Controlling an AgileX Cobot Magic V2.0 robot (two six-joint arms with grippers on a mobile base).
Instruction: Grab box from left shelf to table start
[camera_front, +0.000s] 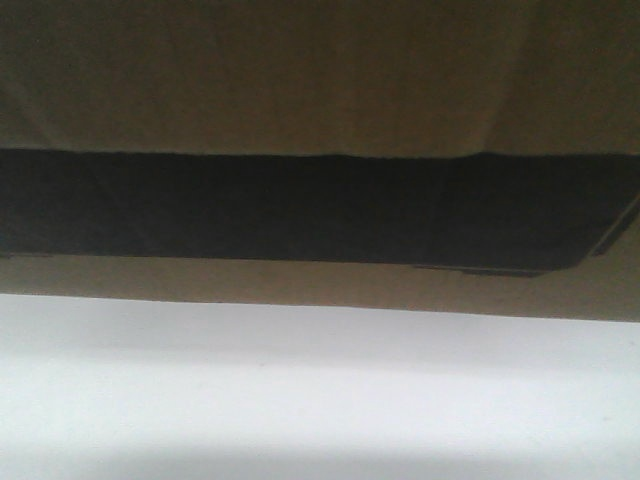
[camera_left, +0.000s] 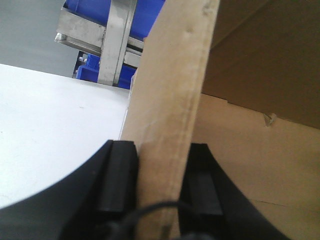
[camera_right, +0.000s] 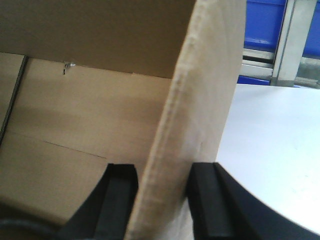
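Note:
The brown cardboard box (camera_front: 320, 80) fills the upper half of the front view, with its black printed panel (camera_front: 300, 205) across the middle. Its lower edge sits at the white table (camera_front: 300, 400); I cannot tell if it touches. In the left wrist view my left gripper (camera_left: 161, 175) is shut on the box's left wall (camera_left: 175, 90), one black finger on each side. My right gripper (camera_right: 164, 192) is shut on the right wall (camera_right: 200, 100) in the same way. The box's inside shows in both wrist views.
The left shelf's silver metal rail (camera_left: 85, 35) and blue bins (camera_left: 95, 7) stand beyond the table's far edge. More blue bins (camera_right: 262, 20) and a metal post (camera_right: 292, 40) show behind the table (camera_right: 270, 140).

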